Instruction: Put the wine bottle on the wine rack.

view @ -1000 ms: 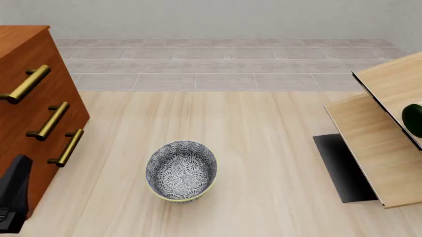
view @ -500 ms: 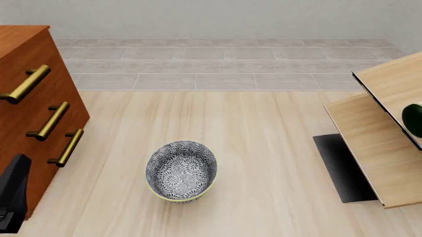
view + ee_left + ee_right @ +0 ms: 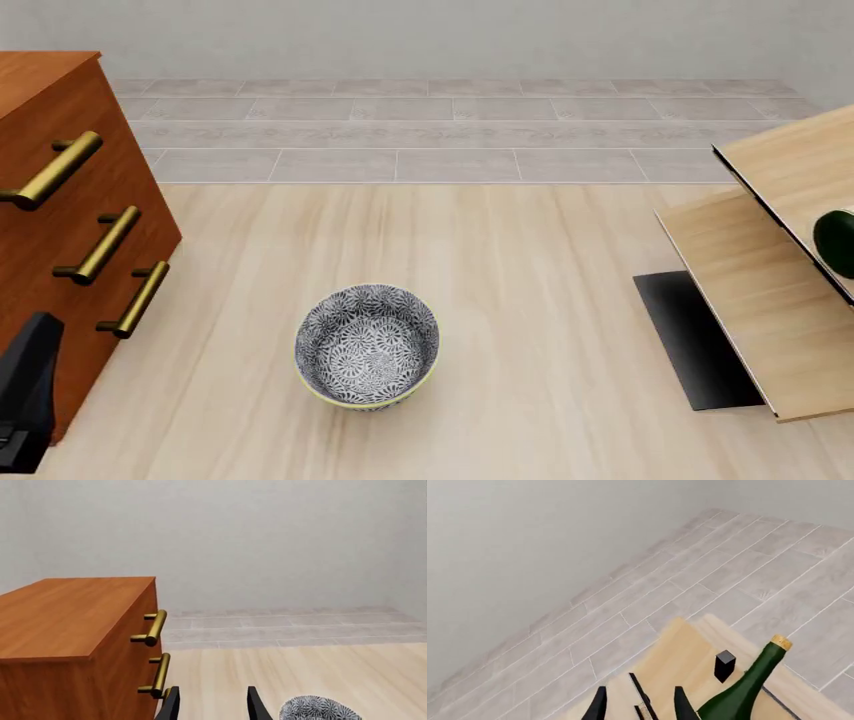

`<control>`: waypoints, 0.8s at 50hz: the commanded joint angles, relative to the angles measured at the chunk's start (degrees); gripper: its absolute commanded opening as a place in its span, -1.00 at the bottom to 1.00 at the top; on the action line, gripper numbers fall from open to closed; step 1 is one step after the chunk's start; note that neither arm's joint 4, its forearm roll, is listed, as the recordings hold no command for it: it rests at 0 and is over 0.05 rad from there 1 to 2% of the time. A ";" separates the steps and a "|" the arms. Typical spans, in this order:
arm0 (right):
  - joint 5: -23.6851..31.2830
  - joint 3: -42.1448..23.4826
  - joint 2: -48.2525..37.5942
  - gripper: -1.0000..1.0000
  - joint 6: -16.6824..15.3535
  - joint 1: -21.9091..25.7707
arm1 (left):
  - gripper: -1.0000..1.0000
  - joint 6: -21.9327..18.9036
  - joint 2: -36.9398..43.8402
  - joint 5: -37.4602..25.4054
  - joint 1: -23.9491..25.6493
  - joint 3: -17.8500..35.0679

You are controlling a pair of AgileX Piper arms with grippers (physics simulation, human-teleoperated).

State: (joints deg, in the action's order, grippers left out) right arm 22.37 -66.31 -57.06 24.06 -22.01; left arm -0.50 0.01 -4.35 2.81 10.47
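The wine bottle (image 3: 746,686), dark green with a tan cork, lies slanted on the wine rack's (image 3: 675,666) light-wood panels. In the front view only a rounded green bit of the wine bottle (image 3: 837,243) shows, at the right edge on the wine rack (image 3: 761,300). My right gripper (image 3: 639,707) is open just beside the bottle, nothing between its fingers; it is outside the front view. My left gripper (image 3: 213,706) is open and empty near the drawer cabinet, and a dark part of the left arm (image 3: 27,395) shows at the front left.
A reddish-brown drawer cabinet (image 3: 67,220) with brass handles stands at the left. A patterned bowl (image 3: 367,345) sits on the table near the front middle and also shows as the bowl (image 3: 320,711) in the left wrist view. The rack's black base (image 3: 694,340) lies at the right.
The dark part of the left arm has slipped slightly towards the front left corner. The bottle, rack and bowl have not moved.
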 commanded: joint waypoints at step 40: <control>-2.90 14.85 26.72 1.00 -16.33 17.81 | 1.00 -1.23 0.00 -0.83 1.97 0.76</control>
State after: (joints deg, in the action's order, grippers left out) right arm 19.51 -55.41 -37.88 11.26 -7.39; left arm -1.34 0.01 -4.73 4.38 10.74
